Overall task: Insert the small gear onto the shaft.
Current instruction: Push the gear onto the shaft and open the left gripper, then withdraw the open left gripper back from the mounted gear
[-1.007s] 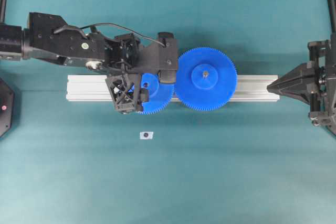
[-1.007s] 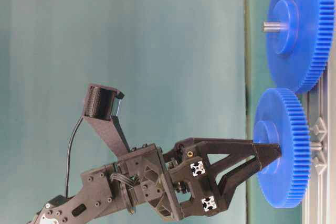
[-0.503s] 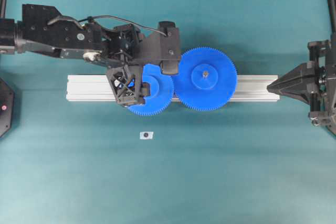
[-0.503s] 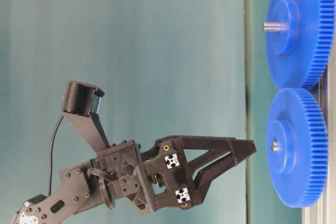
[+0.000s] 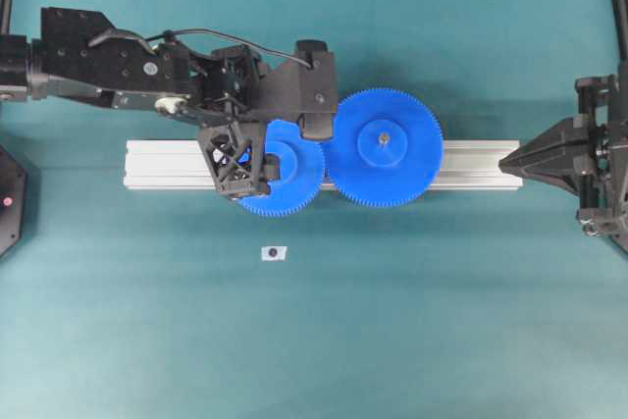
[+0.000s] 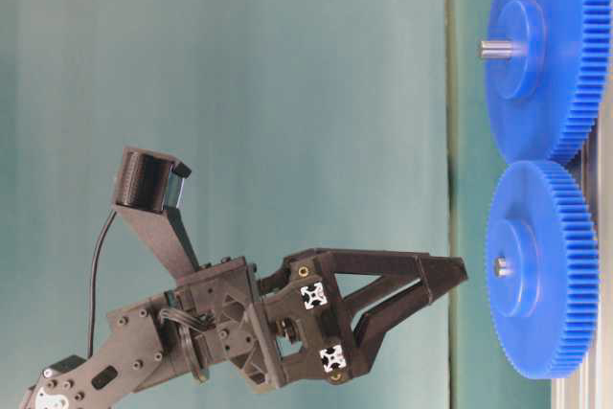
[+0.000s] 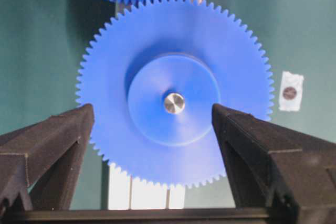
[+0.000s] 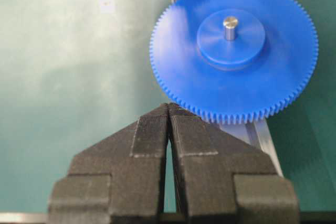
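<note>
The small blue plastic gear (image 5: 285,180) w/ fine teeth sits flat on the long silver metal rail (image 5: 471,165), and the shiny tip of the thin silver metal shaft (image 7: 174,103) pokes up thru the hole in its round hub. So the main job looks done: gear is on the shaft. In the overhead view the bigger blue plastic gear (image 5: 384,147) w/ a grey pin in its middle is at about 2 o'clock from the small one, and their teeth touch or nearly touch; can't tell which. The left black claw (image 7: 152,121) is wide open & holds nothing; its two fingers stand at 9 and 3 o'clock of the hub, lifted clear above the gear in the side view. The right black claw (image 8: 168,124) is closed tight, empty, parked off the far end of the rail. A tiny white tag w/ a dark dot (image 5: 274,253) lies on the green table (image 5: 412,321) at 6 o'clock from the small gear. What's left, I think: pull the left arm away, maybe check the gear is pushed all the way down.
</note>
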{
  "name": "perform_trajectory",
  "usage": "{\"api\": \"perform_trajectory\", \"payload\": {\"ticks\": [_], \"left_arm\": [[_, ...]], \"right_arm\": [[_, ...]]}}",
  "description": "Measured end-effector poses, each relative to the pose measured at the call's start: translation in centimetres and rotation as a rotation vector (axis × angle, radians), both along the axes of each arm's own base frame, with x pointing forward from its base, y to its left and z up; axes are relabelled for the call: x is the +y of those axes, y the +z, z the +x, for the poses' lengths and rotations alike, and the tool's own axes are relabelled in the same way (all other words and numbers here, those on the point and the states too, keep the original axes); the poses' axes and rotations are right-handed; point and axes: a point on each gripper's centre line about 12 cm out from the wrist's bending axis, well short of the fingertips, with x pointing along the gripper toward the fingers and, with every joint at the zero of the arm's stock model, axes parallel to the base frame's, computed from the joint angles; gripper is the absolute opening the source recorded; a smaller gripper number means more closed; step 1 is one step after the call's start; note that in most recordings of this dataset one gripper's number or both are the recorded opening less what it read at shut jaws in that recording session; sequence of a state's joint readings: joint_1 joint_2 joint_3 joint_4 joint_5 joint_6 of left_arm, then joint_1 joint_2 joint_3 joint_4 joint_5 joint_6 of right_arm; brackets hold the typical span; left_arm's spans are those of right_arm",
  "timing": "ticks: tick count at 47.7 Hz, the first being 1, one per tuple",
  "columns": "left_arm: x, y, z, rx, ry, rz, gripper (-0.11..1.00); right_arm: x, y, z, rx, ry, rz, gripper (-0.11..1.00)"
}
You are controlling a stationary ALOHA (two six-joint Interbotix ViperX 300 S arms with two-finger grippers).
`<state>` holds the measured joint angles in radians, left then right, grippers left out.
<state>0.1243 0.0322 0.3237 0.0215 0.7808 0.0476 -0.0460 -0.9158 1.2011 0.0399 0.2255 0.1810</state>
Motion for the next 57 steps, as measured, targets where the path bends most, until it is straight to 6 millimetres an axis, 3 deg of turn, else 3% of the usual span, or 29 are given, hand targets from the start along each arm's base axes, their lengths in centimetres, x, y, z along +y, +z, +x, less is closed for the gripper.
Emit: {"api": "perform_trajectory", "payload": {"ticks": [10, 31, 57], "left_arm": [[0.0, 0.4, -0.1, -0.012, -0.001, 0.003, 0.85], [-0.1, 4.4, -1.1, -0.110, 0.002, 0.014, 0.85], [-1.1, 5.8, -1.6, -0.149, -0.010, 0.009, 0.85]], "right_arm": [[0.0, 0.0, 0.0, 0.000, 0.000, 0.000, 0.07], [0.0, 0.0, 0.0, 0.000, 0.002, 0.000, 0.07], [0.0, 0.1, 0.0, -0.005, 0.000, 0.000, 0.07]]}}
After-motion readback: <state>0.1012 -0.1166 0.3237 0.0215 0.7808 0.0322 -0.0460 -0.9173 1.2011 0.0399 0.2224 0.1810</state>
